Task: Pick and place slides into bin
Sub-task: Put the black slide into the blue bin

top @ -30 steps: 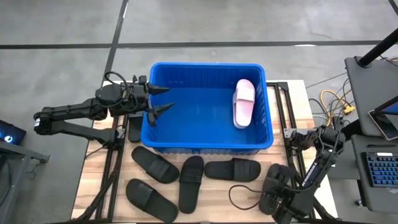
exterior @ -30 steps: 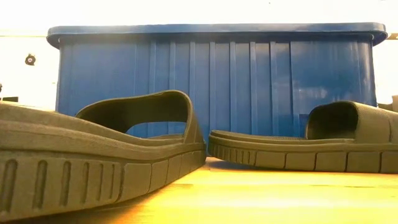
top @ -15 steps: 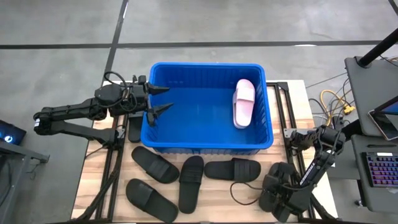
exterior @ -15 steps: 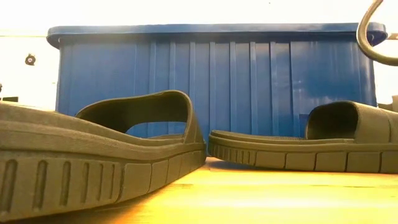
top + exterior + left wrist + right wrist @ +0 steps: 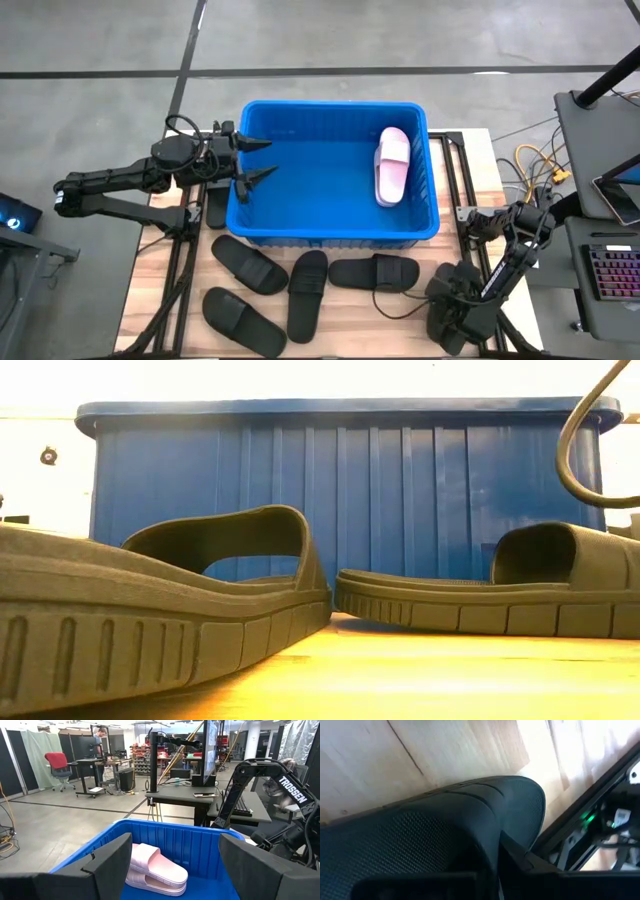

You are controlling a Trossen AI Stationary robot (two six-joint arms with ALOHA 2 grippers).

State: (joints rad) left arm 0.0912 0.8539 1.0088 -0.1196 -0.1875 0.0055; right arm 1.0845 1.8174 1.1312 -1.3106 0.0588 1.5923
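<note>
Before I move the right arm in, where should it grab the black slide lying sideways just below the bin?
Probably the wide strap of that black slide: it arches over the sole near the right end. Come from above, one finger under the arch and one over it.

A robotics workshop: polished grey concrete floor (image 5: pixel 45 825), black steel workstands carrying monitors (image 5: pixel 172 785), a red swivel office chair (image 5: pixel 59 767), and curtained bays along the far wall.

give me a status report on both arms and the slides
Left gripper open, empty, over the large bright blue plastic bin. Right gripper low at the table's right corner. One pale pink slide binned; several matte black rubber slides on the table.
</note>
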